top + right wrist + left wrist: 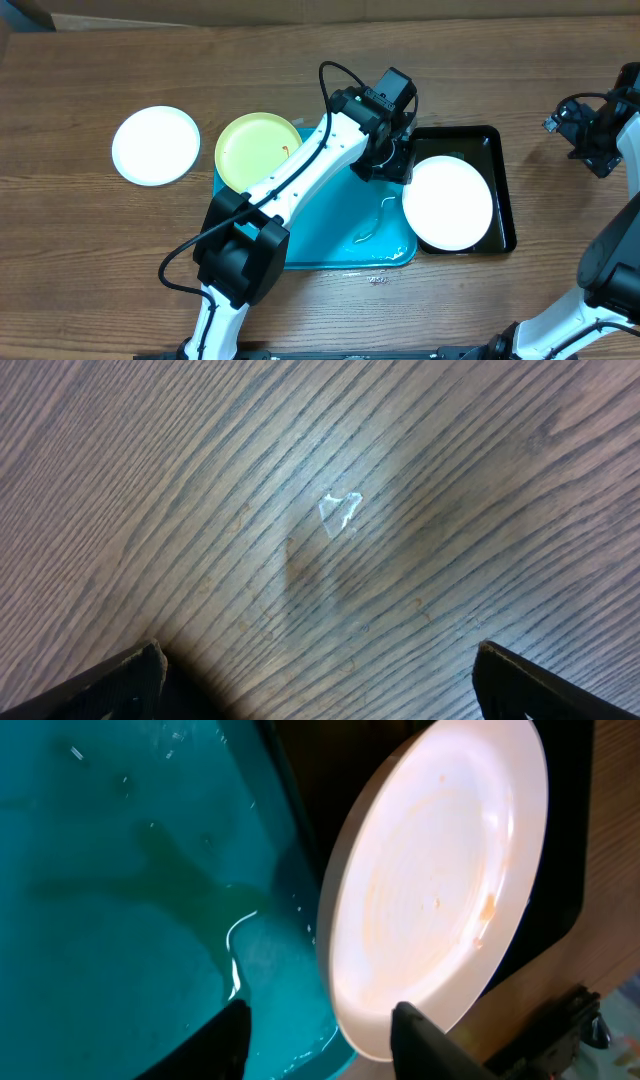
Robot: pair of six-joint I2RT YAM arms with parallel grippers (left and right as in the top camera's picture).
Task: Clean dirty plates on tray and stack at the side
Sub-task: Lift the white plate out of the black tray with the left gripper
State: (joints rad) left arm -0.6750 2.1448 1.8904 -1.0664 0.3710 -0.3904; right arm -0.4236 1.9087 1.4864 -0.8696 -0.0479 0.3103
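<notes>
Left pincer (320,1010), jaws apart at the white plate (440,890) rim, should straddle that rim squarely before closing; right pincer (318,650) hangs open.

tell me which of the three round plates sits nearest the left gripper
The white plate over the black plastic tray, beside the left gripper. The lime green plate and the other white plate lie farther left.

Overhead: high, straight down, whole worktop (80,300).
Left wrist: close, down over tray (100,870) and white plate (440,890).
Right wrist: close, onto worktop grain.
Shared: overhead and left wrist, tray and white plate.
</notes>
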